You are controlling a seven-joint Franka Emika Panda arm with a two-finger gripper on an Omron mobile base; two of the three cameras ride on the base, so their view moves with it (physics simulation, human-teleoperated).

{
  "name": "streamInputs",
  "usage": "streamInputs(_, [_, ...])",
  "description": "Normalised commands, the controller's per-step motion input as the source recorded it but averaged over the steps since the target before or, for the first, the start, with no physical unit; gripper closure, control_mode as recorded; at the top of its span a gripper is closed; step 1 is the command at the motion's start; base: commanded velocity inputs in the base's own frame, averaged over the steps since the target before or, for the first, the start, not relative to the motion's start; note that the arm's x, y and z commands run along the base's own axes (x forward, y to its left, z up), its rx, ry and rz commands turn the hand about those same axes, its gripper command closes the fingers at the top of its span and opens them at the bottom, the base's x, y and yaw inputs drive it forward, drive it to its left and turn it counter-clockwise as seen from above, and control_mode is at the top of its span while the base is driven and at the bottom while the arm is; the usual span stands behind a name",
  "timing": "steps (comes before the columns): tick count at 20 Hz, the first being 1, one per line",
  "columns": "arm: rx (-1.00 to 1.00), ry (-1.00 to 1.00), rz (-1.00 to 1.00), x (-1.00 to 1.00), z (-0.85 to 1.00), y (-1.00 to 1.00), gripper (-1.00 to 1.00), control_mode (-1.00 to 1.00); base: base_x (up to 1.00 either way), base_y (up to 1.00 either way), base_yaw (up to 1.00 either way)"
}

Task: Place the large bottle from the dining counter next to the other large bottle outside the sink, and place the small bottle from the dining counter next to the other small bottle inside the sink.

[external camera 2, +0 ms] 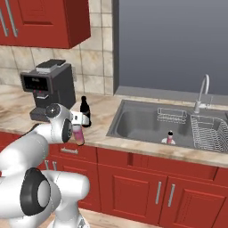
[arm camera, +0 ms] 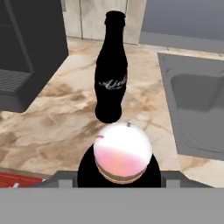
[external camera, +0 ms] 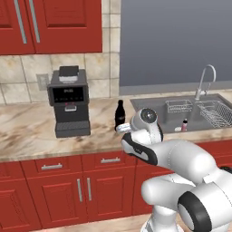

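My gripper is shut on a large pink-and-white bottle, holding it just above the front of the marble counter. The bottle hangs pink below the hand in the right base view, and it is hidden behind the arm in the left base view. Just beyond it, a dark cola-shaped large bottle stands upright on the counter, left of the sink. Apart from both, a small pink bottle with a dark cap stands inside the sink basin. My fingertips show on both sides of the held bottle in the hand view.
A black coffee machine stands on the counter to the left of the dark bottle. A wire rack fills the sink's right side, with a curved faucet behind. Red cabinets hang above and run below the counter.
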Motion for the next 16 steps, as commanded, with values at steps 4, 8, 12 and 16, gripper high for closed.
streamInputs(4, [0.00,0.00,0.00,0.00,0.00,0.00,1.00,1.00,0.36,-0.32,0.00])
streamInputs(8, [0.00,0.00,0.00,0.00,0.00,0.00,1.00,1.00,0.42,-0.35,0.00])
streamInputs(12, [0.00,0.00,0.00,0.00,0.00,0.00,1.00,1.00,0.43,-0.28,0.00])
streamInputs(16, [0.00,0.00,0.00,0.00,0.00,0.00,1.00,1.00,0.33,-0.20,0.00])
